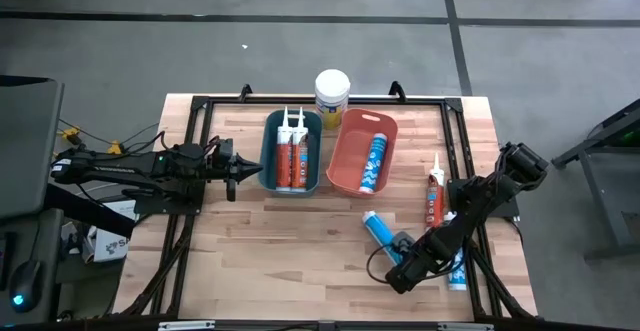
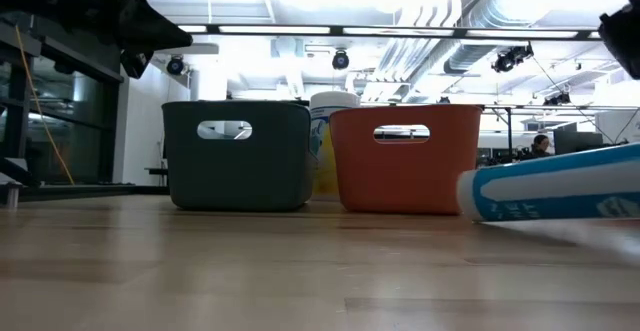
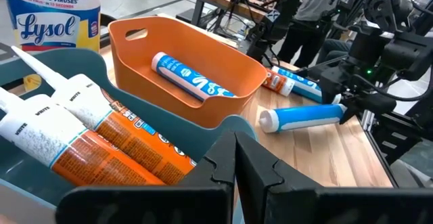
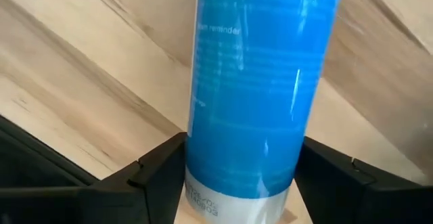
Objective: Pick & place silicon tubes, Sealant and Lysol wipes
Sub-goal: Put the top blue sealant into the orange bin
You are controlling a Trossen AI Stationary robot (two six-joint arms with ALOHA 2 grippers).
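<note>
Blue sealant tube (image 1: 381, 230) lies on the table (image 1: 290, 261) near the front, your right gripper (image 1: 402, 253) spread around it, not visibly pinching. Grasp step: close, lift, carry to the orange bin (image 1: 347, 166). Left gripper (image 1: 250, 167) pressed together by the teal bin (image 1: 271, 161).

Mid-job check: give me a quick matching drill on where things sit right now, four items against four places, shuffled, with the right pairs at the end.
Items:
1. two orange tubes
2. Lysol wipes
3. right gripper
4. left gripper

Places:
A. standing on the table behind the two bins
B. fingers either side of a blue tube lying on the table
C. lying in the teal bin
D. shut, at the teal bin's left edge

Pairs: 1-C, 2-A, 3-B, 4-D
</note>
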